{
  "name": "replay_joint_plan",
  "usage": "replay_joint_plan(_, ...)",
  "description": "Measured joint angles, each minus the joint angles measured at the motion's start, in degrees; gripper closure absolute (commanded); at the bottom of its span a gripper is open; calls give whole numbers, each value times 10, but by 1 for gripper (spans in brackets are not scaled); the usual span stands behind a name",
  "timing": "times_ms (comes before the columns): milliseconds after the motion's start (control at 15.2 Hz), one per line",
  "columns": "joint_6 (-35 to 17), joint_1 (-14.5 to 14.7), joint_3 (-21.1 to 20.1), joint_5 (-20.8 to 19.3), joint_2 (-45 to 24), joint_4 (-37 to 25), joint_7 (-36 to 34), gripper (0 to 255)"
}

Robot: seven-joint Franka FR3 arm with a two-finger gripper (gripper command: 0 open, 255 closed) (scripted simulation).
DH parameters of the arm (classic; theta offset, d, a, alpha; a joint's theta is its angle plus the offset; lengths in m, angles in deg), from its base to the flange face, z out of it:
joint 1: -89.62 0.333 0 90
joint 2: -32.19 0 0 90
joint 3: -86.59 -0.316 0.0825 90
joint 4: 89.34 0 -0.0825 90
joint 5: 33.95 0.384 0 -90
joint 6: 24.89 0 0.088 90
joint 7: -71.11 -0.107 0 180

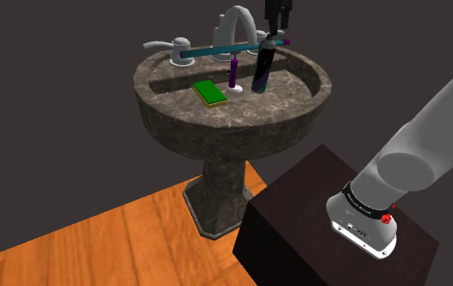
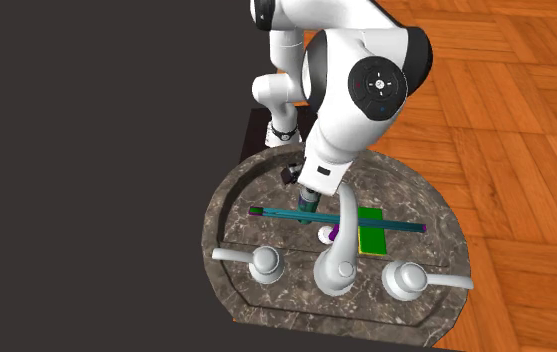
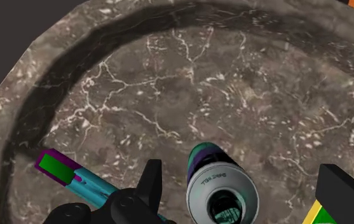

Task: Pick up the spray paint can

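My hand (image 3: 242, 172) hangs spread, one finger on either side of the spray paint can (image 3: 223, 197), touching neither side of it. The can stands upright inside the sink (image 1: 176, 130), toward its back rim. It looks like a stiff, smooth cylinder, probably light and slippery, so I'd pinch squarely across the body, below the cap. A teal rod (image 1: 216, 53) lies across the sink's back, close by the can.

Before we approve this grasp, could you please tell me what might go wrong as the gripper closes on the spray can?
1. The dark cylindrical spray can sits off-centre between the fingers of the open black gripper, so closing may tip it.
2. The long teal stick with purple ends lies close beside one finger and could get snagged.
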Motion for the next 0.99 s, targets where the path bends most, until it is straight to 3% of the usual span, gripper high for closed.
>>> replay_joint_plan(198,2,0,0,3,-32,-15,4,0)
replay_joint_plan(528,-31,-1,1,4,-29,23,4,0)
replay_joint_plan(594,-34,-1,1,4,-30,26,4,255)
replay_joint_plan(990,-38,0,0,4,-29,29,3,255)
